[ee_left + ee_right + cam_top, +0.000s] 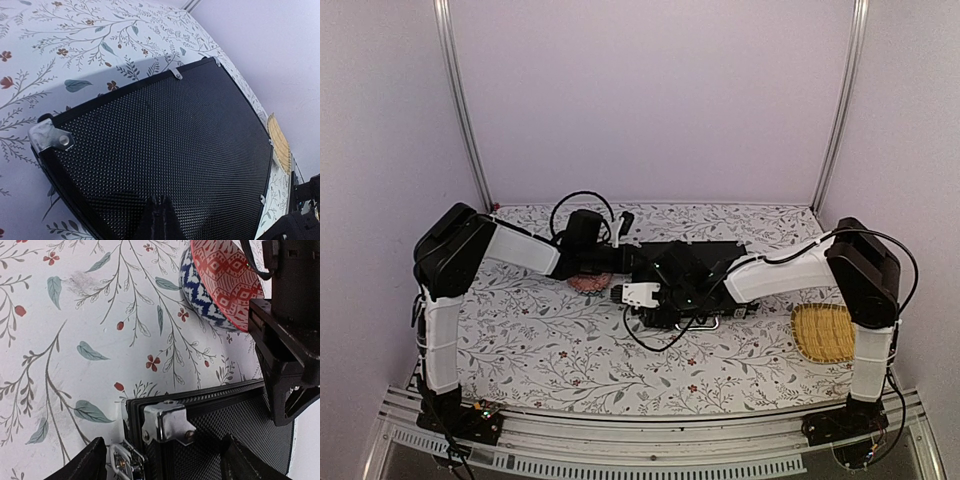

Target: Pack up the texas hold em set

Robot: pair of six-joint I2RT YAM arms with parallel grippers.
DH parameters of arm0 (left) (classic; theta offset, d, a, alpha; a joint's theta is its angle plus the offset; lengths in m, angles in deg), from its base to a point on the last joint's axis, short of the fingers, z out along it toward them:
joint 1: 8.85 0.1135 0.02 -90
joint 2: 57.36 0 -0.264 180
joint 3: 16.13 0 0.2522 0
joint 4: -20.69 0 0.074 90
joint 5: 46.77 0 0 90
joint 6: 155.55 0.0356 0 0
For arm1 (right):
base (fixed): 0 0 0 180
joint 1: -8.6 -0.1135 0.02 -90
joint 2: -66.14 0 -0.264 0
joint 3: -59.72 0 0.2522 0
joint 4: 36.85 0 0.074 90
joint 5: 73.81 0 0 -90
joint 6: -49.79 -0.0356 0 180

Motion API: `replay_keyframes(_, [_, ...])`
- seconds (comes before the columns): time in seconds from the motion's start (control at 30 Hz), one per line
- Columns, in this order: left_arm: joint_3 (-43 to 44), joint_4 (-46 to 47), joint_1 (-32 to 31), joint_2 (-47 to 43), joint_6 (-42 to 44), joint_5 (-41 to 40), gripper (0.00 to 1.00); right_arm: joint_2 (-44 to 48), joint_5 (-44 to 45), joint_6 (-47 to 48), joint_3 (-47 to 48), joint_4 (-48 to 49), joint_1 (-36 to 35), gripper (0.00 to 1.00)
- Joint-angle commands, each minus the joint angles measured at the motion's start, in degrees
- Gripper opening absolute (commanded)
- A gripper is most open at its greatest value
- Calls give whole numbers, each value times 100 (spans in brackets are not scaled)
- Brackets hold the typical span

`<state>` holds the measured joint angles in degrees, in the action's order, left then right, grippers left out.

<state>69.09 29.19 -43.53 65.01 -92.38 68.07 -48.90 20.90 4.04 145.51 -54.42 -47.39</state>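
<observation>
The black briefcase (705,262) lies closed in the middle of the table. Its dimpled lid (170,135) fills the left wrist view. My left gripper (160,201) is shut and empty, its tips over the lid near the left edge, toward the back; in the top view it (660,270) sits over the case's left part. My right gripper (165,445) is open and straddles the case's corner, with the silver corner cap (167,422) and a silver latch (125,462) between its fingers; in the top view it (648,298) is at the front left corner. Chips, orange disc and card deck are out of view.
A bowl with a red patterned inside (588,283) sits just left of the case, close to my left arm; it also shows in the right wrist view (222,282). A yellow woven tray (823,331) lies at the right near the front. Cables hang around both wrists.
</observation>
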Motion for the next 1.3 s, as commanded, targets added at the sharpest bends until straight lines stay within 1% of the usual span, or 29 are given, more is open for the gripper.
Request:
replay_keyframes(0.0, [134,-870,40,-51,209,-150,0,66,-731,-376,-95,-1973,195,78])
replay_keyframes(0.1, [228,-987,32,-138,259,-153,0,332,-950,-399,-97,-2040,395,78])
replay_keyframes(0.2, [296,-1062,25,-295,319,-205,0,755,-1399,-473,-121,-2123,609,79])
replay_keyframes(0.3, [469,-1245,22,-450,417,-239,0,1185,-1671,-554,-140,-2188,772,79])
replay_keyframes(0.37, [604,-1378,22,-601,491,-232,5,1471,-1799,-590,-158,-2222,901,79])
replay_keyframes(0.43, [711,-1482,7,-830,582,-225,11,1768,-1985,-654,-163,-2278,1104,80])
replay_keyframes(0.5, [785,-1558,-46,-1254,745,-294,15,2144,-2135,-746,-162,-2307,1425,80])
replay_keyframes(0.6, [772,-1577,-124,-1831,1015,-457,26,2595,-2423,-1032,-176,-2298,2033,80])
replay_keyframes(0.73, [816,-2018,-136,-2421,1243,-773,36,3106,-2731,-1597,-152,-2292,2998,80])
replay_keyframes(0.8, [764,-2326,-136,-2702,1434,-1065,41,3385,-2908,-1872,-129,-2269,3548,86])
replay_keyframes(0.83, [694,-2457,-130,-2857,1586,-1196,43,3550,-3028,-1978,-173,-2173,3810,93])
replay_keyframes(0.87, [621,-2600,-128,-2998,1758,-1331,46,3727,-3123,-2115,-220,-2086,4075,97])
replay_keyframes(0.9, [548,-2768,-123,-3147,1942,-1521,53,3911,-3190,-2206,-232,-1978,4309,99])
replay_keyframes(0.97, [450,-3270,-114,-3427,2278,-1953,63,4274,-3185,-2497,-479,-1724,4706,99])
replay_keyframes(1.0, [419,-3499,-106,-3521,2409,-2188,75,4426,-3066,-2611,-524,-1629,4817,99])
replay_keyframes(1.03, [395,-3727,-105,-3606,2537,-2391,94,4579,-2861,-2772,-561,-1572,4862,99])
replay_keyframes(1.07, [376,-3914,-89,-3678,2598,-2605,97,4719,-2609,-2847,-593,-1485,4868,99])
replay_keyframes(1.17, [228,-4279,-83,-3910,2519,-3007,97,5141,-1896,-3225,-714,-1253,4877,99])
replay_keyframes(1.27, [-186,-4106,-83,-4253,2268,-3147,97,5408,-1379,-3317,-815,-1161,4886,99])
